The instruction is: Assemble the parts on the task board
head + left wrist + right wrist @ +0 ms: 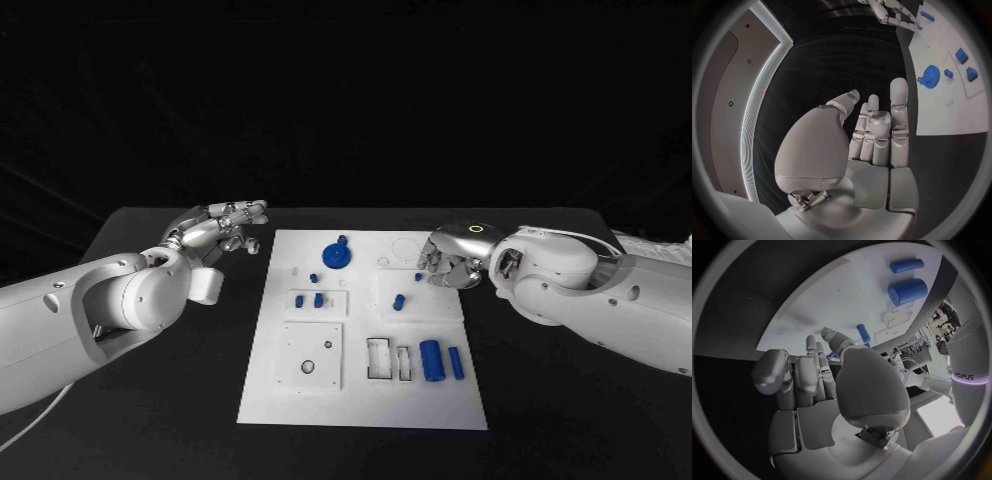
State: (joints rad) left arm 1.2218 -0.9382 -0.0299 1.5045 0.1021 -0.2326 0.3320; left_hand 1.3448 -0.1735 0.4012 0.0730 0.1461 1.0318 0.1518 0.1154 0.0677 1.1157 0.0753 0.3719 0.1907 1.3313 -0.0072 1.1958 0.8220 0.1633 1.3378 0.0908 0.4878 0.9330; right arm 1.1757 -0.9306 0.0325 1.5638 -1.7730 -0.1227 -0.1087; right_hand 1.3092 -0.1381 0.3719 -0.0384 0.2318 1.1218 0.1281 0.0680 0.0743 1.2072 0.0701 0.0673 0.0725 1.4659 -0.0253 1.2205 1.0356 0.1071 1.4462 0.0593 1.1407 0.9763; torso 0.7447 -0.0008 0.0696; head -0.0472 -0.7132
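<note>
The white task board (368, 395) lies in the middle of the black table. On it are a blue gear (335, 257), two short blue pegs (309, 299), another small blue piece (395, 298) and two blue cylinders (441, 361) lying side by side. My left hand (216, 232) hovers over the table beside the board's far left corner, fingers straight and apart, holding nothing (873, 130). My right hand (450, 260) hangs over the board's far right edge with fingers curled downward. A sliver of blue (831, 356) shows between its thumb and fingers; whether it is held is unclear.
Near the front of the board are a square recessed plate (313, 355) and narrow rectangular slots (388, 360). Black table (562, 400) borders the board on both sides. In the left wrist view the gear (929, 76) appears on the board and the right hand (892, 12) at the board's edge.
</note>
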